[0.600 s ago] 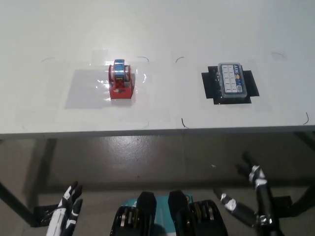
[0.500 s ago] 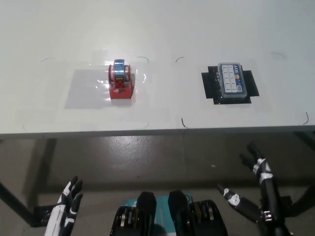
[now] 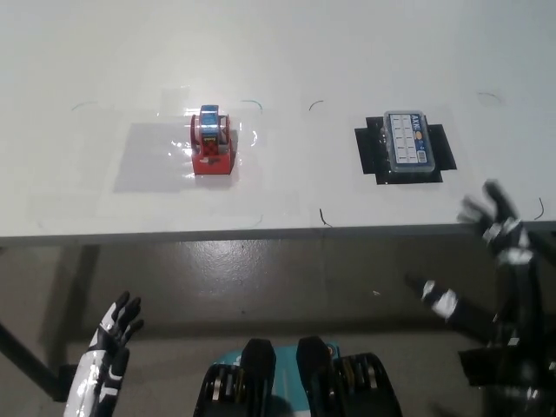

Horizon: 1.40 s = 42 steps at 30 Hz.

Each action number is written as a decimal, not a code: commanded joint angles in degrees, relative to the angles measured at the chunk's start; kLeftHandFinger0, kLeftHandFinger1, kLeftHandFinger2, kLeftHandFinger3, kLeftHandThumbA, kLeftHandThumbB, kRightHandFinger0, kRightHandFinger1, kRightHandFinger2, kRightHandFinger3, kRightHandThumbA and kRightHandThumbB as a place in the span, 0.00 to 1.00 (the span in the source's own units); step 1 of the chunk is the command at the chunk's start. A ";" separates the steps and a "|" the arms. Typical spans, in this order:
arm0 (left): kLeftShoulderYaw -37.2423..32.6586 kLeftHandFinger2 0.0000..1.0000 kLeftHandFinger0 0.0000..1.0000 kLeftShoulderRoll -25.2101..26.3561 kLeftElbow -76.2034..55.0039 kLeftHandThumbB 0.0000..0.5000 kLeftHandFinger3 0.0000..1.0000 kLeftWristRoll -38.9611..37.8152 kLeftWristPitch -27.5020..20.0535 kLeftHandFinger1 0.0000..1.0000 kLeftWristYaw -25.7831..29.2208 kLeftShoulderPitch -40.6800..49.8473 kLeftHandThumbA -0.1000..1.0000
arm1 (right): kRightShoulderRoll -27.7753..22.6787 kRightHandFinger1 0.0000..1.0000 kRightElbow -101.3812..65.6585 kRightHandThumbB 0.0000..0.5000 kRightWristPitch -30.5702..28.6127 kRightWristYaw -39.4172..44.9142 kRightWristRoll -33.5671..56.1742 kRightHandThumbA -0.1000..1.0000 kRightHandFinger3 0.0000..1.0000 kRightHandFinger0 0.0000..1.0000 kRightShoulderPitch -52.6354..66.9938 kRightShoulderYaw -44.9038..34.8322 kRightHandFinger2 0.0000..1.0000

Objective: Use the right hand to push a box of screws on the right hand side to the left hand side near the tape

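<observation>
The box of screws, a clear lidded case with compartments, lies on a black patch on the right part of the white table. The red tape dispenser sits on the left part, well apart from the box. My black right hand is open with fingers spread, raised at the table's front edge, below and to the right of the box and not touching it. My white left hand rests open at the lower left, below the table.
The table's front edge runs across the middle of the picture, with dark floor below it. Thin pen marks and clear film patches lie around both objects.
My right hand has risen from below the table up to its front edge and shifted right. The left hand has risen slightly. Box and tape have not moved.
</observation>
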 commanded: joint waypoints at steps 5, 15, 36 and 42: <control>0.89 1.00 1.00 1.20 -5.17 0.50 1.00 -2.93 -2.32 1.00 -3.78 1.03 0.94 | -1.22 1.00 5.15 0.23 -1.97 5.00 3.17 1.00 1.00 1.00 -11.72 -6.43 1.00; 1.10 1.00 1.00 0.80 -7.10 0.45 1.00 -4.01 -2.32 1.00 -5.65 0.49 0.90 | -1.60 1.00 24.58 0.20 1.47 9.01 7.20 0.93 1.00 1.00 -28.53 -11.21 1.00; 0.62 1.00 1.00 0.40 -10.15 0.40 1.00 -3.45 -2.32 1.00 -6.23 2.09 0.89 | -1.00 1.00 77.68 0.28 -0.30 12.24 8.03 1.00 1.00 1.00 -61.52 -13.68 1.00; 0.92 1.00 1.00 0.64 -11.15 0.33 1.00 -3.26 -2.32 1.00 -6.45 2.05 0.89 | -0.35 1.00 85.31 0.22 2.45 11.99 8.37 1.00 1.00 1.00 -64.78 -13.90 1.00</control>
